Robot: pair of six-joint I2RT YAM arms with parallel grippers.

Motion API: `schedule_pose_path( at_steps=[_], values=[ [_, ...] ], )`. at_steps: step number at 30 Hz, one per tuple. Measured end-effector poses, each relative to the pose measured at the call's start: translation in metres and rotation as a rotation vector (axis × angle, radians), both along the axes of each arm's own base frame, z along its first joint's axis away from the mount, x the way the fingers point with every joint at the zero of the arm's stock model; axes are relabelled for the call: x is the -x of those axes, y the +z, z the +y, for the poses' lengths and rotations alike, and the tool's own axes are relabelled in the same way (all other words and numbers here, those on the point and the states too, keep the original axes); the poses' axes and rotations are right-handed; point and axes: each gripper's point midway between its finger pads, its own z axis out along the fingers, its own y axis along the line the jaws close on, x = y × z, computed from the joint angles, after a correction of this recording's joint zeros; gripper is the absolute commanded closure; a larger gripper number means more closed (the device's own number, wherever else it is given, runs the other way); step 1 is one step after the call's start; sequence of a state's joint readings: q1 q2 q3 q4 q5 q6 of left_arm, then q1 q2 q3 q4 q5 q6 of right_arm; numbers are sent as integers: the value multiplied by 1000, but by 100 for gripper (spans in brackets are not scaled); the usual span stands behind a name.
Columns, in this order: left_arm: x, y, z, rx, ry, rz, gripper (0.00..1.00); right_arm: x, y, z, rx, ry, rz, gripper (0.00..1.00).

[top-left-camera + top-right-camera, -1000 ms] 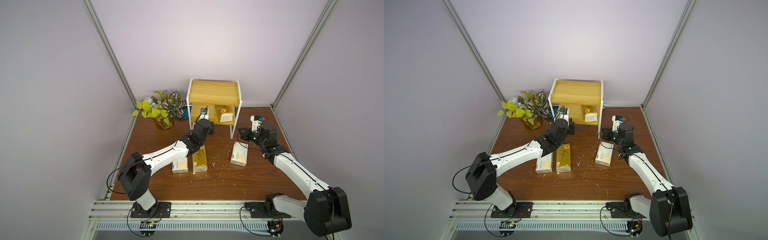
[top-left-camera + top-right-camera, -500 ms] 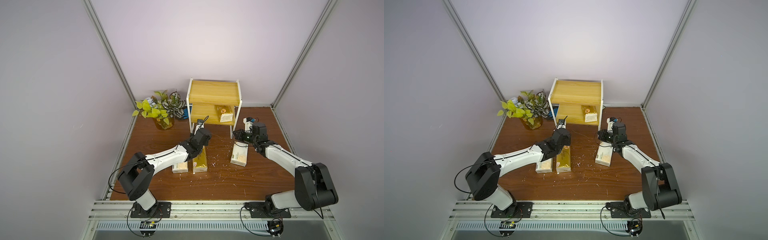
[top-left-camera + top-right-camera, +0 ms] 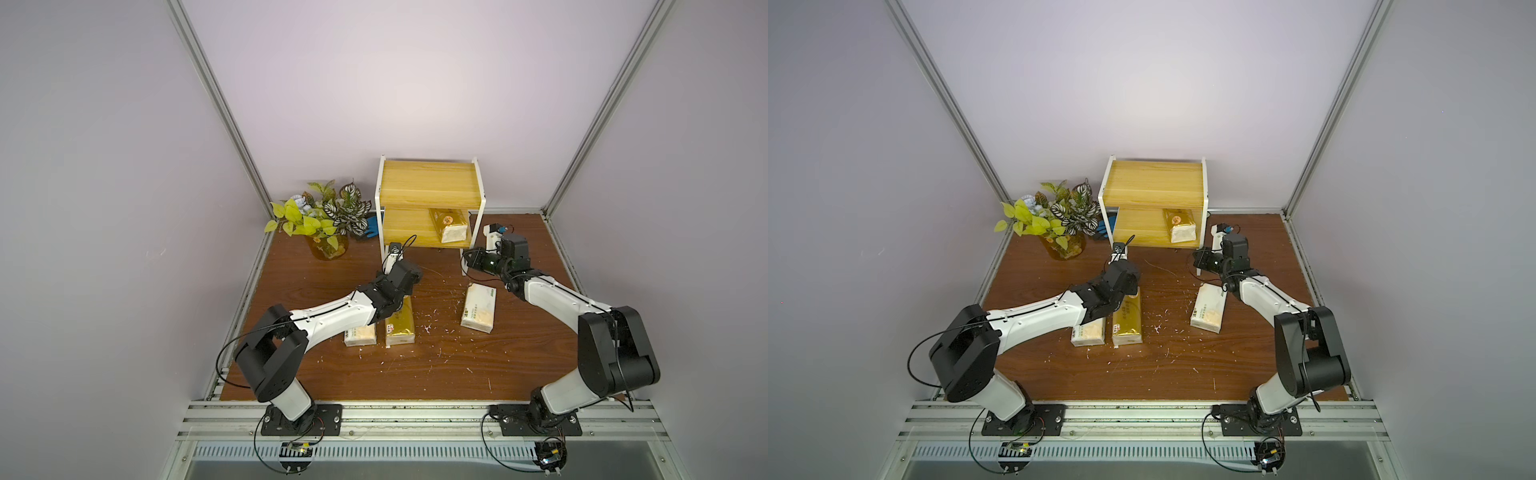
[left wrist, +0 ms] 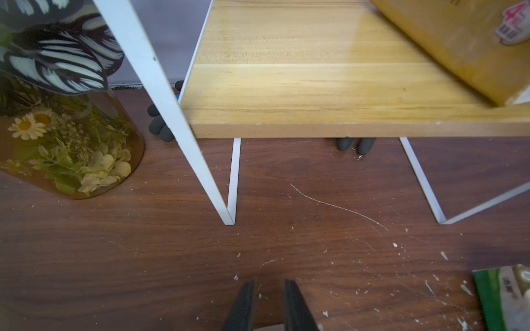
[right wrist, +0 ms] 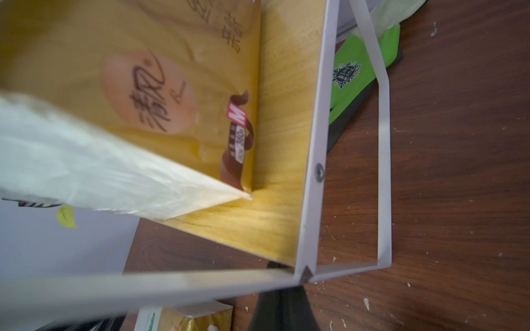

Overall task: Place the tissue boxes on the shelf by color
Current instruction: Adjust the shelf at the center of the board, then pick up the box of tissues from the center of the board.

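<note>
**Shelf** (image 3: 430, 183): two yellow wooden tiers on a thin white metal frame, at the middle of the rear edge of the worktop (image 3: 457, 374). On the lower tier, one item: shelved gold pack (image 3: 449, 224), at the end nearer the right edge, lying skewed, pale end face forward, round orange mark on top.

**Amber jar** (image 3: 328, 249): green and striped foliage, near the rear-left corner.

**Packs flat on worktop:**
- Loose gold pack (image 3: 400, 328): shiny, mid-worktop, far end under the left arm.
- Left white pack (image 3: 360, 334): just beside it, peach patch showing.
- Right white pack (image 3: 478, 309): peach patch, green logo, well apart toward the right edge, in front of the shelf's front-right leg.

**Left hand** (image 4: 269, 282): released, fingers slightly parted, nothing between, low over bare worktop before the shelf's front-left leg.

**Right hand** (image 3: 467, 259): clenched, nothing seen in it, at the shelf's front-right leg.

**Worktop:** dark brown wood grain, scratched, strewn with white crumbs.
- Blue glove (image 3: 372, 226): behind the shelf's left side.
- Green glove (image 5: 361, 71): beyond its right side.

**Room:** pale lilac walls, aluminium posts at the rear corners, slotted rail along the front edge.
</note>
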State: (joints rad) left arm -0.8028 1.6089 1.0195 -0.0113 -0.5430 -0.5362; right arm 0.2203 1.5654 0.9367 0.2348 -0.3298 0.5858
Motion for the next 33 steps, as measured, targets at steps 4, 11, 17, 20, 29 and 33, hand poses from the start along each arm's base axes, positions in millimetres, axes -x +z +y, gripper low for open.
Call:
schedule_pose_path(
  at_steps=[4, 11, 17, 20, 29, 33],
  values=[
    [4, -5, 2, 0, -1, 23, 63, -7, 5, 2, -4, 0, -12, 100],
    [19, -15, 7, -14, -21, 107, 33, 5, 8, -1, -27, -19, -27, 65],
    [40, -32, 8, -18, -68, 231, 19, 26, 27, -2, -9, -35, -71, 32],
    [51, -42, 7, -13, -88, 298, 15, 33, 36, -1, 5, -37, -88, 29],
    [73, -49, -2, 44, -125, 441, 0, 45, 24, -5, 37, -47, -64, 27],
    [78, -46, -5, 67, -131, 470, 0, 48, 14, -6, 48, -49, -38, 27]
  ],
)
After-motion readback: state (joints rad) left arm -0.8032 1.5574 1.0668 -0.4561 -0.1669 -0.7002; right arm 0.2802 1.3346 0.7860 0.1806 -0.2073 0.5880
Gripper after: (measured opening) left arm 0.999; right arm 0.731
